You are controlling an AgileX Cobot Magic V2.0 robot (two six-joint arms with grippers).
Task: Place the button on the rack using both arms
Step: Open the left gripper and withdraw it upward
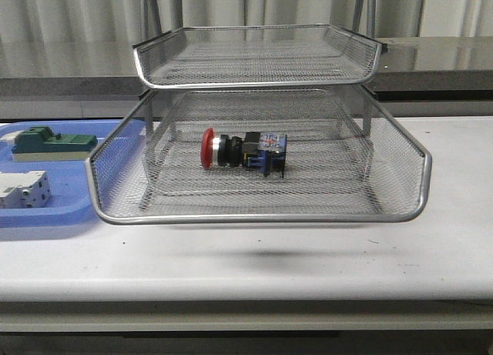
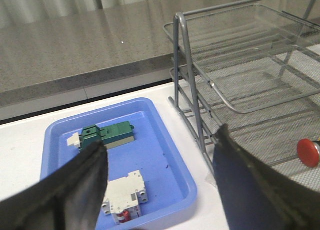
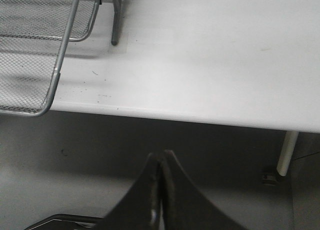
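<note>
The button [image 1: 243, 150], with red head, black body and blue rear block, lies on its side in the pulled-out middle tier of the silver wire-mesh rack [image 1: 262, 214]. Its red head also shows in the left wrist view [image 2: 308, 152]. Neither arm shows in the front view. My left gripper [image 2: 160, 150] is open and empty, above the blue tray's near corner, left of the rack [image 2: 235, 65]. My right gripper [image 3: 161, 157] is shut and empty, off the table's front edge, with the rack's corner [image 3: 45, 65] beyond it.
A flat blue tray [image 1: 46, 209] left of the rack holds a green-and-cream block [image 1: 46, 143] and a white terminal block [image 1: 23, 189]; both show in the left wrist view, green [image 2: 107, 134] and white [image 2: 125, 190]. A grey counter runs behind the table.
</note>
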